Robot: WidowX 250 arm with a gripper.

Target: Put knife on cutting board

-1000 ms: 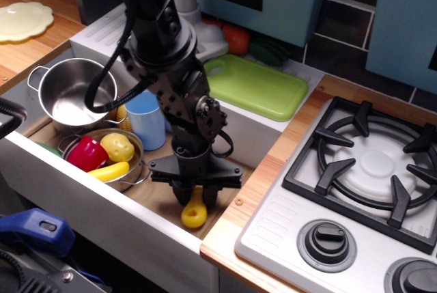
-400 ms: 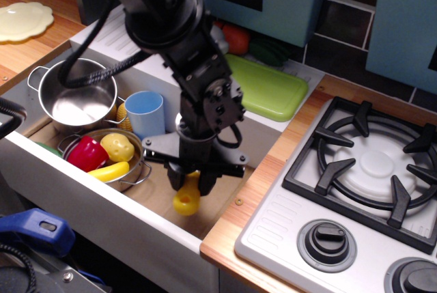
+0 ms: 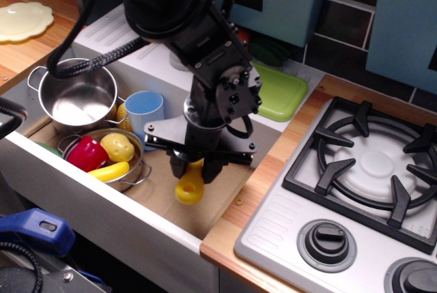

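My gripper (image 3: 194, 169) is shut on the knife (image 3: 189, 187). Only its chunky yellow handle with the end hole shows, hanging below the fingers; the white blade is hidden between them. The knife is held in the air above the sink floor (image 3: 205, 201). The lime-green cutting board (image 3: 281, 91) lies on the ledge behind the sink, up and to the right of the gripper. My arm covers the board's left part.
In the sink stand a steel pot (image 3: 72, 95), a blue cup (image 3: 145, 112) and a metal bowl (image 3: 130, 144) holding red and yellow toy food. A stove (image 3: 369, 170) is to the right. A wooden counter edge (image 3: 256, 184) runs between sink and stove.
The gripper has lifted the knife off the sink floor and moved it up and slightly right, toward the cutting board. The arm now hides more of the board.
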